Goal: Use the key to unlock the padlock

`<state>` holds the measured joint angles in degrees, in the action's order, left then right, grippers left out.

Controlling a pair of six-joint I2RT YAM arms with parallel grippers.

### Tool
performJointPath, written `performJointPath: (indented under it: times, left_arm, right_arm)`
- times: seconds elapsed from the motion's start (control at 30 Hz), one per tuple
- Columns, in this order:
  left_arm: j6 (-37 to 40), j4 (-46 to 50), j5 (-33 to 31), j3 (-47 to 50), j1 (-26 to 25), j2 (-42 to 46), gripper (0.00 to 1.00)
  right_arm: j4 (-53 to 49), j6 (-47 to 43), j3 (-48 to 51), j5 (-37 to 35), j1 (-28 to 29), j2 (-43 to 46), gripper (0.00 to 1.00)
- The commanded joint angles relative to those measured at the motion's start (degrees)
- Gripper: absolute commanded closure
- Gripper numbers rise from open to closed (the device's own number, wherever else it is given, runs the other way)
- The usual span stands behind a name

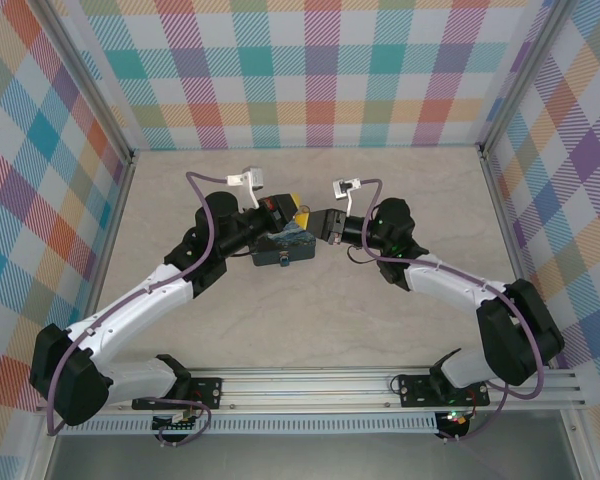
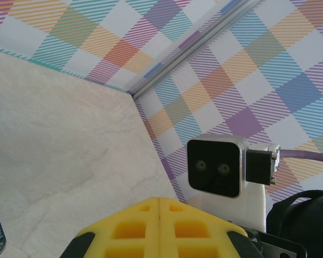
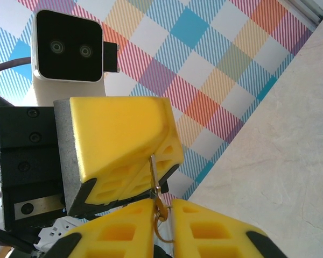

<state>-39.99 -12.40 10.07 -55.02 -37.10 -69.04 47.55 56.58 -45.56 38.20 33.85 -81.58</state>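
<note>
Where both arms meet just beyond the dark-blue box [image 1: 270,252], the left fingers [image 3: 118,134] are pressed together; the thin grey key [image 3: 153,172] runs from their tip into the slim gap between the right fingers [image 3: 215,234], grip impossible to tell.

Your two arms bend inward, wrists nearly meeting at centre. Left pincer [image 2: 160,201]: fingers pressed flush together. Right pincer [image 3: 162,207]: fingers at a narrow slit, closing on the key [image 3: 153,174].
</note>
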Motion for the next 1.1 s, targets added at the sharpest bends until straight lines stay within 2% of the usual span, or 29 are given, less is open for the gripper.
performJointPath:
  times: [0.0,0.13,0.3,0.37,0.5,0.7,0.87,1.07]
  left_arm:
    - [0.61,-2.36,1.18,-0.35,-0.83,0.89,1.0]
    - [2.45,0.34,0.13,-0.92,-0.87,1.49,1.0]
    - [6.25,6.68,-3.68,-2.09,-0.87,4.34,0.66]
    - [7.64,9.75,-5.44,-2.67,-0.78,5.38,0.52]
    - [10.45,16.82,-9.3,-4.55,-0.69,6.48,0.37]
    - [16.07,27.82,-12.16,-8.74,-0.52,3.04,0.16]
    - [19.19,34.2,-12.33,-11.6,-0.52,-5.29,0.07]
    - [19.43,32.8,-9.71,-15.41,-0.82,-17.96,0.06]
  right_arm:
    - [1.52,0.46,-1.82,-0.05,0.53,0.01,0.87]
    - [-0.89,-1.29,-1.51,-0.61,0.52,0.99,0.95]
    - [-10.32,-7.43,-0.26,-2.8,0.52,4.07,0.99]
    - [-16.97,-11.13,0.18,-4.59,0.53,5.63,0.99]
    - [-31.23,-19.15,0.31,-9.86,0.52,9.26,0.99]
    - [-54.74,-27.3,-0.98,-24.51,0.31,14.25,1.0]
    - [-67.62,-27.19,-0.55,-32.99,-0.96,16.68,1.0]
    - [-75.35,-24.73,2.18,-38.3,-3.39,19.89,1.0]
